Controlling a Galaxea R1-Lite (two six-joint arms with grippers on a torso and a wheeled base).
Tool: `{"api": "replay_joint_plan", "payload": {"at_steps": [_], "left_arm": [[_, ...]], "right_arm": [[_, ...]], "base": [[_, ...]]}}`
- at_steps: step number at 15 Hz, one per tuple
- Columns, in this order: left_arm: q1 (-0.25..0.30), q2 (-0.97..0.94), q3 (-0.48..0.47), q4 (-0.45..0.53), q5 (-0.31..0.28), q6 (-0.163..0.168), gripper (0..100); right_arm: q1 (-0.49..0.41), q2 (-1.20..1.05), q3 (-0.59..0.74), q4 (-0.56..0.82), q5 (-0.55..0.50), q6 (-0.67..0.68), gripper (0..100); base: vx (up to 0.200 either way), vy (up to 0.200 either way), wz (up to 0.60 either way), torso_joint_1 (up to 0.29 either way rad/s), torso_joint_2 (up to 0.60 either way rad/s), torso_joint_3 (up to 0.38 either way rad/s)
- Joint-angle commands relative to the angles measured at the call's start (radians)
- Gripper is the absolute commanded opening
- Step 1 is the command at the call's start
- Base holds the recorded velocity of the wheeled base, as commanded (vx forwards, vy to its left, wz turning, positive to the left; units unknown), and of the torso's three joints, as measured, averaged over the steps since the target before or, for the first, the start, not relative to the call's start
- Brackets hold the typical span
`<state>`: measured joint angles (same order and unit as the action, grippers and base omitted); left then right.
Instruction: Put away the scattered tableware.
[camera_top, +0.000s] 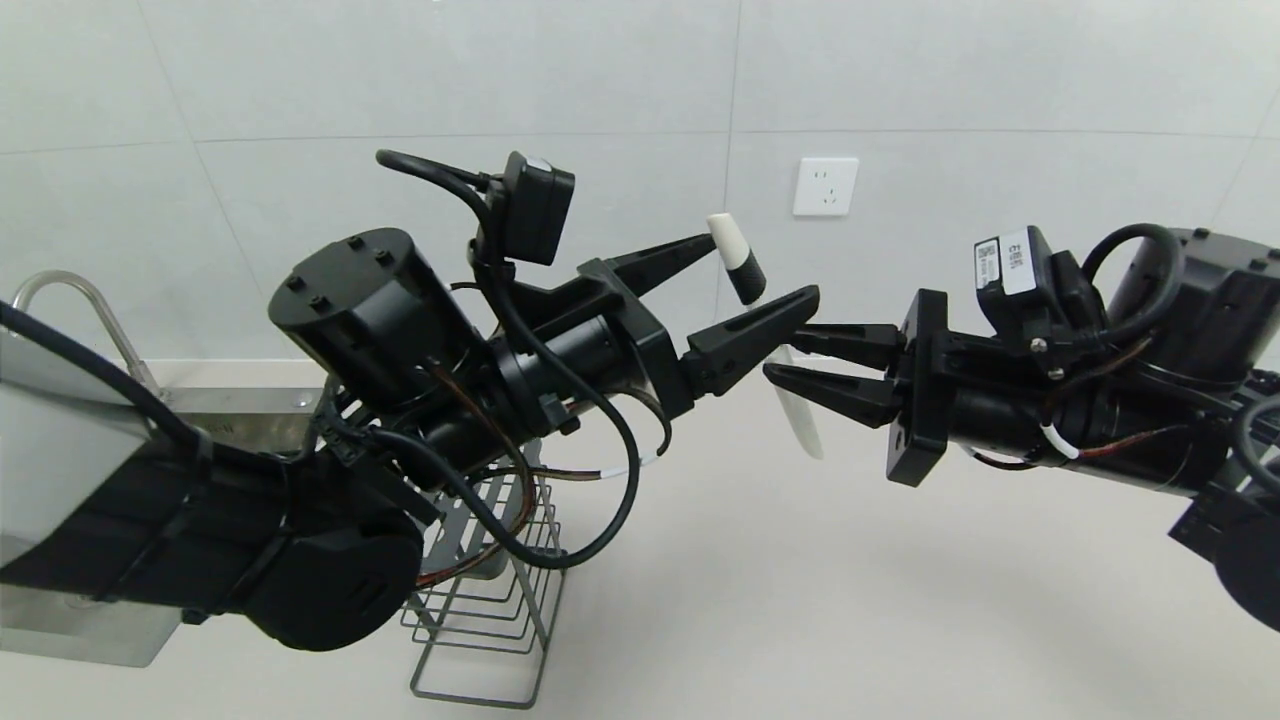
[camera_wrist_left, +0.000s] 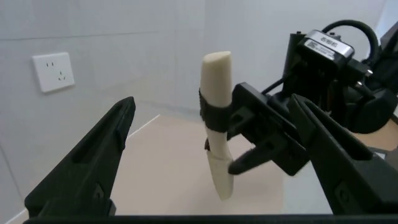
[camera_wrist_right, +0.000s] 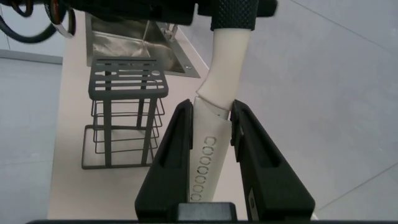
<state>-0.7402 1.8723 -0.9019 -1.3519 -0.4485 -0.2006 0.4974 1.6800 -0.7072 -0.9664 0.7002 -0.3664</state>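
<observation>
**While right holds and left stands open: mid-air utensil handover**

Since the right gripper (camera_wrist_right: 211, 109) has both fingers (camera_wrist_right: 174, 149) clamped on the white utensil (camera_wrist_right: 219, 68) at its perforated end, that end is secure. The left gripper (camera_top: 762, 268) is spread wide, with its 2 fingers either side of the utensil's black grip band (camera_wrist_left: 214, 112). Neither finger visibly touches it. The utensil hangs between the 2 arms, handle tip up, perforated end down, tilted a bit off upright. It is well above the counter (camera_top: 850, 600).

My read: this is a right-to-left handover, and left is not yet gripping. To do it clean:
- Centre the left fingers on the black band, not the bare white tip beyond it. The band looks grippier.
- Close left fully before right lets go. There is only 1 holder now, so there must be no gap in between.
- Keep left's bite apart from the right fingers, since the 2 sets sit near each other along the shaft.
- Right should open square and back out along its own axis, without twisting the utensil.

Outward: the wire rack (camera_wrist_right: 127, 78) stands on the counter below the left arm, just beside the steel sink (camera_wrist_right: 134, 43). It is the likely drop-off, and it sits on left's side, which fits the handover. The rack's top is slotted, so I'd keep the utensil near vertical for the insert.
</observation>
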Motion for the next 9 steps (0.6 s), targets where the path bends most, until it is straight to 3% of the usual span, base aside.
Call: {"api": "replay_joint_plan", "payload": {"at_steps": [1,9], "left_arm": [[-0.011,0.044,-0.031,-0.015,0.014,-0.006,100],[0.009,0.087,-0.112,-0.082,0.022,-0.006,100]], "right_arm": [[0.004,0.007,-0.006,0.000,-0.001,0.000,0],[0.021,0.020,-0.052,0.000,-0.019,0.001,0]], "base": [[0.000,0.000,0.00,0.000,0.00,0.000],[0.000,0.000,0.00,0.000,0.00,0.000]]}}
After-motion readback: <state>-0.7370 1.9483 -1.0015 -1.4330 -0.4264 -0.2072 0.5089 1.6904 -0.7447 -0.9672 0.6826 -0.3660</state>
